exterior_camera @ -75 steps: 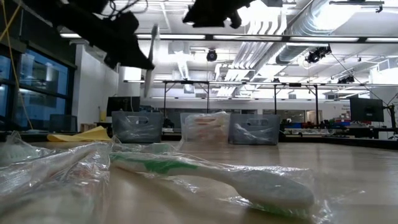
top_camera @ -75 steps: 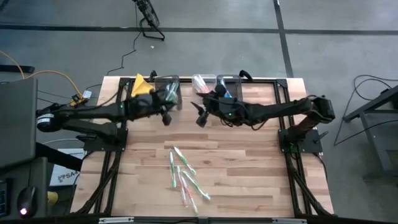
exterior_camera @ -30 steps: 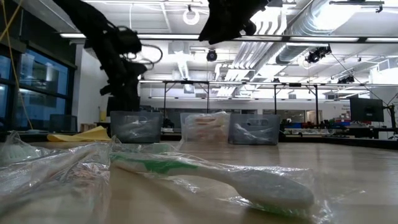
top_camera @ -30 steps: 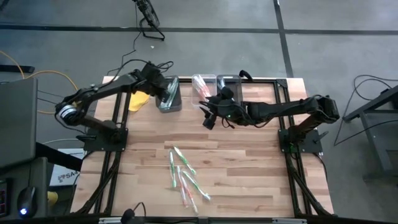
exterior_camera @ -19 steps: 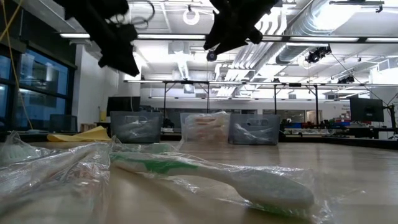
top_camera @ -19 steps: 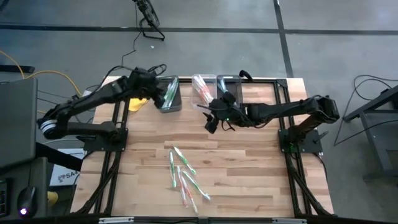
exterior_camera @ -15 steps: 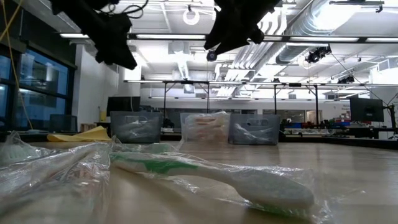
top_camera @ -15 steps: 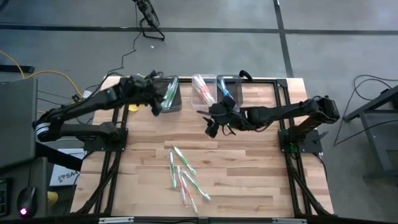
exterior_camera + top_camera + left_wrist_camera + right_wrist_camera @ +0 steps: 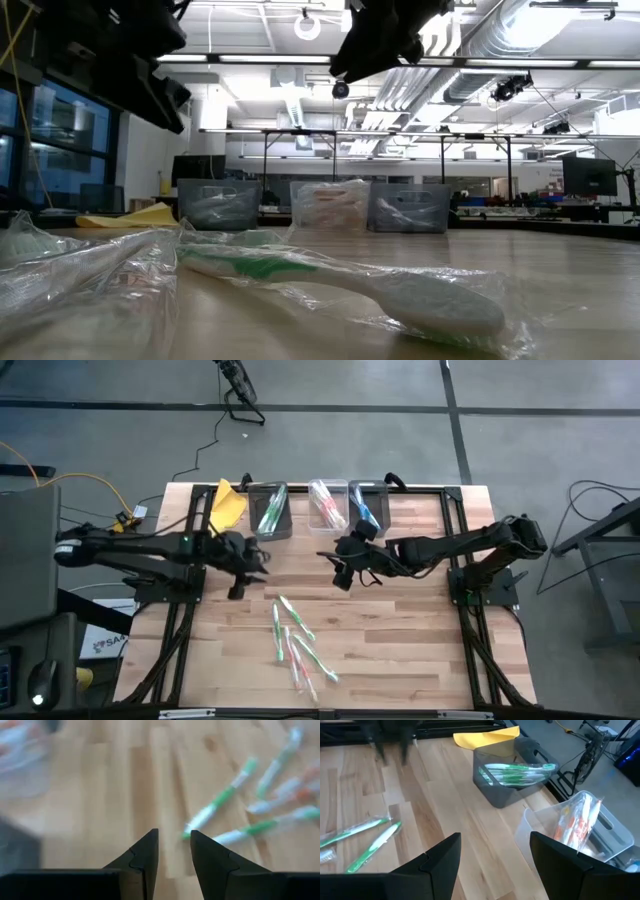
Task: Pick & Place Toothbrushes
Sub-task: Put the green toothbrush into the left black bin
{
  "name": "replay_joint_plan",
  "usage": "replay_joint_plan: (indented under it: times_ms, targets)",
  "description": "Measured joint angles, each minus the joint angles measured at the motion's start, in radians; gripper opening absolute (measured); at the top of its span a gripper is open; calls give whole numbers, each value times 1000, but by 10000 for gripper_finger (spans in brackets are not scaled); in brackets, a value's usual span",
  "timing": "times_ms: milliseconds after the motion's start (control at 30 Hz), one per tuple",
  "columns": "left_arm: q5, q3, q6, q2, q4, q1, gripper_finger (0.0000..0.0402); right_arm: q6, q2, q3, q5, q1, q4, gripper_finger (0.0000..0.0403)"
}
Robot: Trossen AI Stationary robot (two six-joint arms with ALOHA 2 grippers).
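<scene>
Several wrapped toothbrushes (image 9: pixel 296 643), white with green or pink, lie flat in a loose pile near the table's near edge; one fills the low view (image 9: pixel 350 285). My left gripper (image 9: pixel 238 578) hovers above bare wood left of and beyond the pile, fingers (image 9: pixel 173 851) narrowly open, the toothbrushes (image 9: pixel 235 802) ahead of them. My right gripper (image 9: pixel 341 568) hangs open (image 9: pixel 495 851) over the table's middle, beyond the pile. Three bins at the far edge hold sorted toothbrushes: green (image 9: pixel 270 510), pink (image 9: pixel 327 505) and blue (image 9: pixel 365 506).
A yellow cloth (image 9: pixel 228 503) lies at the far-left corner beside the green bin (image 9: pixel 512 775). The clear pink bin (image 9: pixel 580 820) stands next to it. Bare wood (image 9: pixel 400 630) spreads right of the pile and between the pile and the bins.
My left gripper has swung away from the green bin at the far edge, toward the near edge, and now hangs over the table short of the pile. My right gripper has drifted a little toward the near edge. The toothbrushes on the table have stayed put.
</scene>
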Motion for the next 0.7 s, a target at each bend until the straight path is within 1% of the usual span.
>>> replay_joint_plan:
  times_ms: [67,200,367,433,600,700]
  targets:
    - [5,-5,23,27,35,-45,112,-6,0,0,1,-1,-2,231]
    - [1,-8,86,94,56,-113,112,-14,0,0,0,-1,-10,231]
    - [1,-8,189,223,118,-195,115,-34,0,0,0,-1,-10,231]
    - [1,-8,229,285,153,-228,125,-34,0,0,0,-1,-12,231]
    - [-5,-8,321,431,243,-303,167,-34,0,0,0,-1,-17,231]
    - [-28,-8,368,507,300,-348,180,-34,0,0,0,-1,-19,231]
